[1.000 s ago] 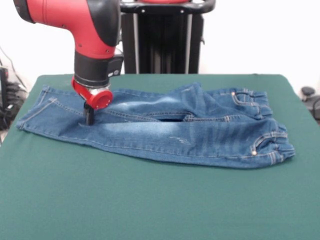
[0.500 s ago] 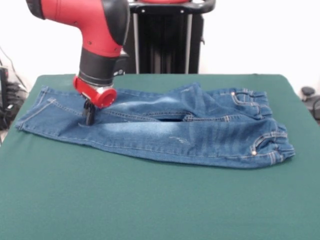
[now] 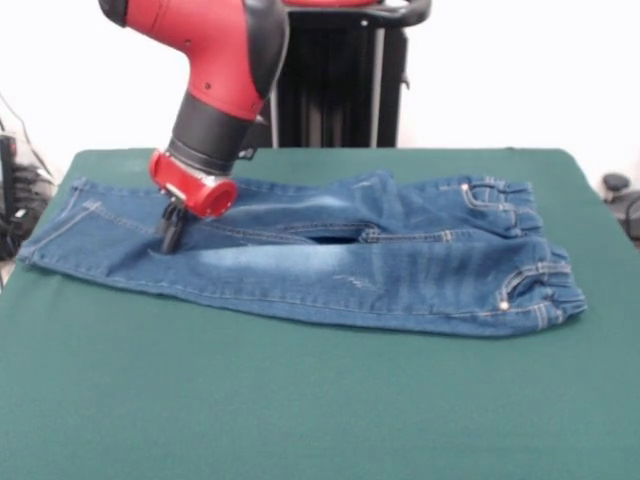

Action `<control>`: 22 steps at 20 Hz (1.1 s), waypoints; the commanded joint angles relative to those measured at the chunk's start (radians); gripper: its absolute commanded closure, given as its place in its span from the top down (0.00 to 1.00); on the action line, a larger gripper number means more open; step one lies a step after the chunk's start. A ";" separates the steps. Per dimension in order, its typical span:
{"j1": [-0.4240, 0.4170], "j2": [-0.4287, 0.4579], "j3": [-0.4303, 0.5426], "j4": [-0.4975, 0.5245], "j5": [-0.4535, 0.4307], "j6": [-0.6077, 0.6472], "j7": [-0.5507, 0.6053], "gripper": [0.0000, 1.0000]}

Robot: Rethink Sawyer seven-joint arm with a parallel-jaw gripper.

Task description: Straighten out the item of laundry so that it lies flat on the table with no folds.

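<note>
Jeans (image 3: 330,255) lie across the middle of the green desk (image 3: 300,400), leg hems at left of frame, waistband at right. The upper leg overlaps the lower, with a fold ridge near centre.

Judgement: denim is soft and limp but fairly heavy, with enough friction on the felt to drag rather than slide. Hems or the waistband look the best holds.

Tool (image 3: 171,238), left of centre, is pressed tip-down on the leg fabric. Its tips look drawn together on the cloth, apparently pinching it.

No readable text, labels, brands or numbers on anything in view.
</note>
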 commanded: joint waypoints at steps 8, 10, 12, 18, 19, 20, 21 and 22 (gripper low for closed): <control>-0.087 -0.064 -0.016 -0.110 0.021 0.034 -0.027 0.00; -0.110 -0.156 0.029 -0.087 -0.038 0.114 -0.055 0.00; -0.126 -0.182 0.052 -0.086 -0.061 0.142 -0.059 0.00; -0.154 -0.131 0.093 -0.131 -0.088 0.093 -0.022 0.00; -0.156 -0.126 0.099 -0.136 -0.091 0.082 -0.018 0.00; -0.157 -0.122 0.102 -0.138 -0.092 0.074 -0.014 0.00; -0.151 -0.114 0.092 -0.142 -0.086 0.059 -0.009 0.00; -0.151 -0.108 0.091 -0.147 -0.086 0.048 -0.008 0.00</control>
